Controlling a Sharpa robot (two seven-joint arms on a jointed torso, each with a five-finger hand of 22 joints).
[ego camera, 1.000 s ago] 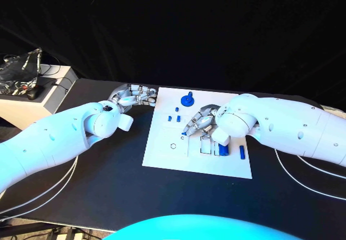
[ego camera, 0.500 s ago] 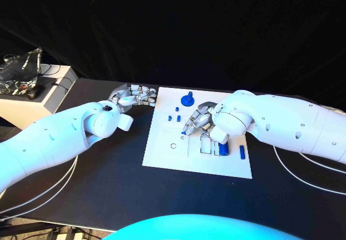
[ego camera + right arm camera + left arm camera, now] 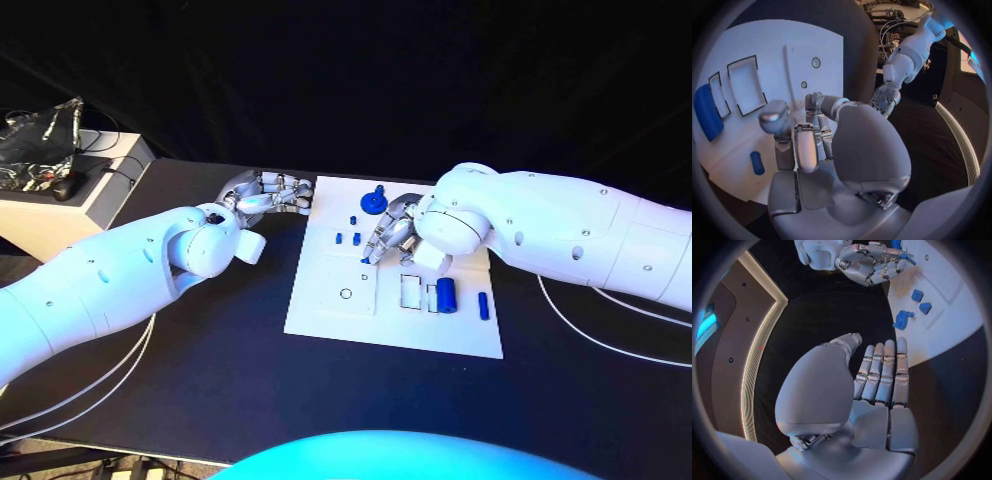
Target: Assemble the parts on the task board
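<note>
Reach is the question here, and the right hand (image 3: 392, 235) has it: it hangs over the far middle of the white board (image 3: 335, 315), fingers curled in, and I cannot tell whether they pinch anything. The blue knob (image 3: 374, 201) lies just beyond it, toward the board's far edge; two small blue blocks (image 3: 348, 237) sit just beside it, on the left arm's side. The short blue bar (image 3: 446, 294) lies nearer the robot, long axis running near to far. The left hand (image 3: 268, 192) hangs part open above the desk (image 3: 216, 370), off the board's far left corner.
</note>
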